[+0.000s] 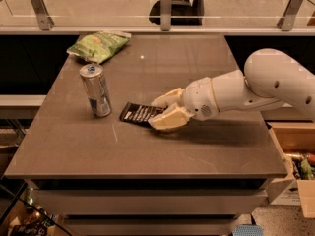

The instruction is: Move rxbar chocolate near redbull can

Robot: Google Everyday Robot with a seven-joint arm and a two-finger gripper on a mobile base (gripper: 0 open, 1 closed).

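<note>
**A:** Which containers do we see, and what is in them?

**B:** We see an open cardboard box at the right edge, lower than the tabletop. A few coloured things lie inside, and we cannot name them. The redbull can stands upright on the left part of the table, with its pull-tab top showing.

**A:** And how do we describe the arm?

**B:** The white arm comes in from the right and stretches leftward, low over the table. The gripper is near the middle of the table. Its two cream fingers pinch the right end of the rxbar chocolate, one on the far side and one on the near side.

**A:** How does the bar look to us?

**B:** It is flat, in a black wrapper with white lettering. Its free end points toward the can's base, close beside it but not touching. We cannot tell whether the bar rests on the surface or hangs just above it. A green chip bag lies at the far left corner, behind the can and well apart from the bar.
</note>
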